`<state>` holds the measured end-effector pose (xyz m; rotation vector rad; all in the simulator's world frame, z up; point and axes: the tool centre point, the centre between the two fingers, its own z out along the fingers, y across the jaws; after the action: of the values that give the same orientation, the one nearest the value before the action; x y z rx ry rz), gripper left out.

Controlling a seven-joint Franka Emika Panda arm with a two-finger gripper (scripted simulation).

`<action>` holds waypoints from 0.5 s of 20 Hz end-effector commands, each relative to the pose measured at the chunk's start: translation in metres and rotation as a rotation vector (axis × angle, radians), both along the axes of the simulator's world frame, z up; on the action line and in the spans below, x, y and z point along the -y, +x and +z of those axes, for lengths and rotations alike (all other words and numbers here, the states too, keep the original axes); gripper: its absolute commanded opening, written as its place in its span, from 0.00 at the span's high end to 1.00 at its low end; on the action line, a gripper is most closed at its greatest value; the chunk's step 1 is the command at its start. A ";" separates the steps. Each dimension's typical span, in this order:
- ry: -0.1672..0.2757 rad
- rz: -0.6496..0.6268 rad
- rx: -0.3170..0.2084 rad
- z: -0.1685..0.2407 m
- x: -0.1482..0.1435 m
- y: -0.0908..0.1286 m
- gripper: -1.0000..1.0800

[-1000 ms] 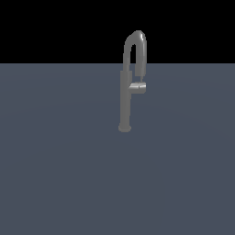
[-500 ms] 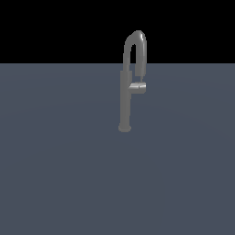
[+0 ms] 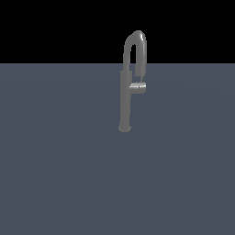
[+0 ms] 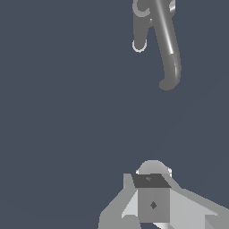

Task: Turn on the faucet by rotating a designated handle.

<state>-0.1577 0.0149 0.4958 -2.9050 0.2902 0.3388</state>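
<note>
The grey faucet (image 3: 125, 103) stands upright on the dark floor, its gooseneck spout (image 3: 137, 43) arching over toward the exterior view's right. The handle (image 3: 137, 87), a short shiny lever, juts from the stem toward the exterior view's right, just under the spout's end. The wrist view looks down on the faucet (image 4: 167, 49) and on the handle (image 4: 139, 38) beside the spout. My gripper (image 4: 152, 201) hangs well apart from them; its fingertips show as one block with no gap and hold nothing. No part of the arm appears in the exterior view.
A flat dark blue-grey floor (image 3: 59, 174) stretches all around the faucet, under a black background.
</note>
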 end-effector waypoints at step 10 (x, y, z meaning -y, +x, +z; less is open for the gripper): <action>0.145 -0.148 -0.169 -0.012 0.010 0.065 1.00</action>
<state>-0.1012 0.0068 0.4860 -2.7276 0.4584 0.5287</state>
